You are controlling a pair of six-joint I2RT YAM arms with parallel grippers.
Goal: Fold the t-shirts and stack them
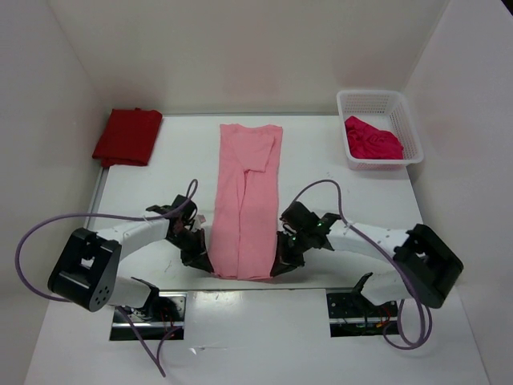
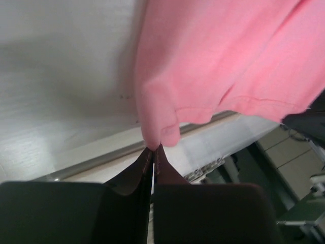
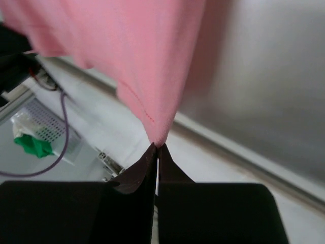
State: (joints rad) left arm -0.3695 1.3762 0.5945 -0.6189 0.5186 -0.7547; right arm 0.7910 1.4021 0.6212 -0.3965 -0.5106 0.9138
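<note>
A light pink t-shirt lies folded into a long strip down the middle of the table. My left gripper is shut on its near left corner. My right gripper is shut on the near right corner. Both corners are pinched at the very fingertips, and the cloth rises from them. A dark red t-shirt lies folded at the far left. A crimson-pink t-shirt sits crumpled in the basket.
The white mesh basket stands at the far right corner. White walls close in the table on three sides. The table's near metal edge runs just below both grippers. Purple cables loop beside each arm.
</note>
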